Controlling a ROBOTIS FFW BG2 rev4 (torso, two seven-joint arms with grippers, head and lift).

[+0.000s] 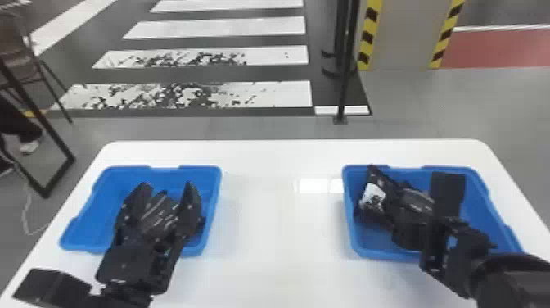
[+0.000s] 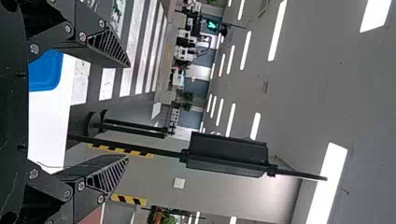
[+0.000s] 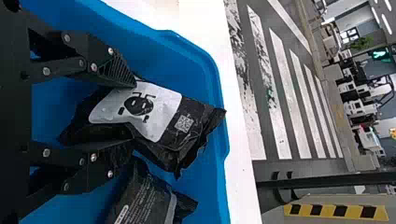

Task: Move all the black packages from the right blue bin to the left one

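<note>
Black packages (image 3: 191,116), right bin (image 1: 485,213): 2 visible | left fingers (image 1: 190,213): wide, empty | right fingers (image 1: 409,233): half-closed on one

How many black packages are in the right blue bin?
2 visible: a white-labelled package between the fingers of the right gripper, another package beside it. Others may be hidden.

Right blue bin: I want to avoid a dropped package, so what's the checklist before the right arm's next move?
1. Right pincer at the white-labelled package in the right blue bin: ok.
2. Firm grip on that package: cannot tell.
3. Second package free of the first: cannot tell; it lies close beside.
4. Left pincer empty and open: ok.
5. Space above the left blue bin free: not ok, the left pincer is over it.
</note>
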